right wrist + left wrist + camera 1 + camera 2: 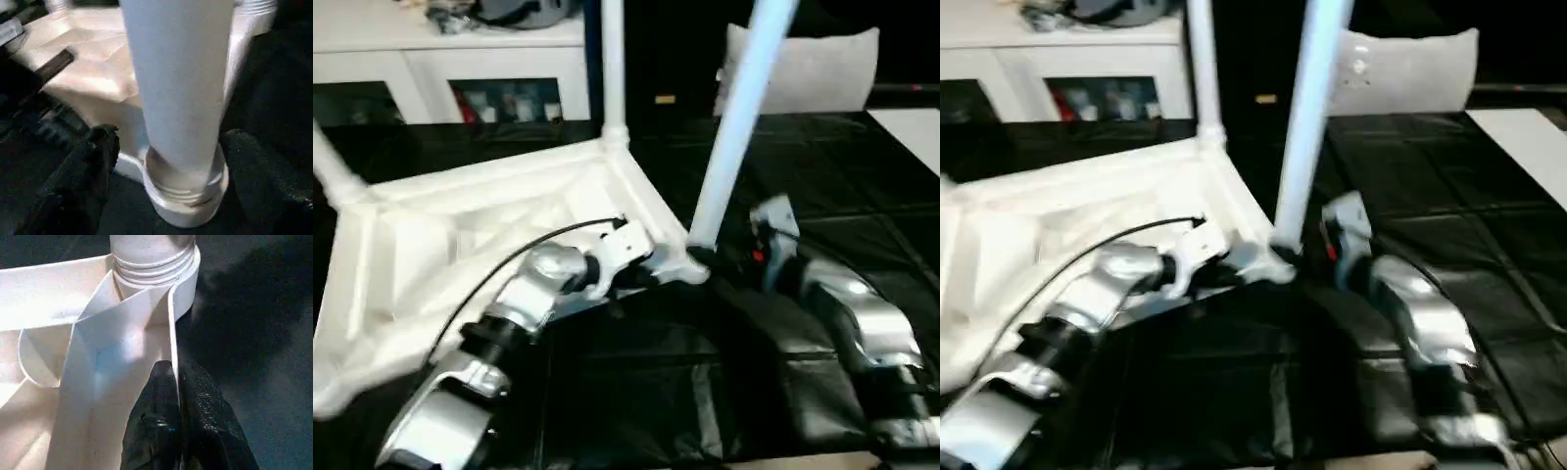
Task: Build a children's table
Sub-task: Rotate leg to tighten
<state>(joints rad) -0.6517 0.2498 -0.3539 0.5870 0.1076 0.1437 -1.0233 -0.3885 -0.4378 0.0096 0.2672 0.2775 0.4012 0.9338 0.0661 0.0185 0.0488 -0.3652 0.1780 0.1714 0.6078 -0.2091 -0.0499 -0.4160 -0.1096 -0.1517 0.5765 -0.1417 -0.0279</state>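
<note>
**Third leg seated, right hand spread wide around it**

The tabletop (489, 225) lay upside down on the black floor mat (822, 196), ribs up, with a far leg (612, 69) standing in its back corner socket and another poking out at the left corner (333, 171). The near leg (734, 127) stood in the near-right socket (188, 196), thread ridges showing just above the collar in the right wrist view.

The left gripper (173, 421) was pinched shut on the tabletop's thin rim wall, one finger either side of it, right beside that socket. The right gripper (166, 161) sat low at the leg's base, its fingers (83, 166) spread well apart on both sides of the tube; it looked clear of the plastic rather than gripping, though the blur made contact hard to rule out.

The risk from here: those exposed threads suggested the leg might not be fully home. With nothing squeezing it, a nudge from the silver right forearm (862, 323) could tilt it or jam the threads, and the tall tube leaning would lever the light tabletop against the left pinch.
</note>
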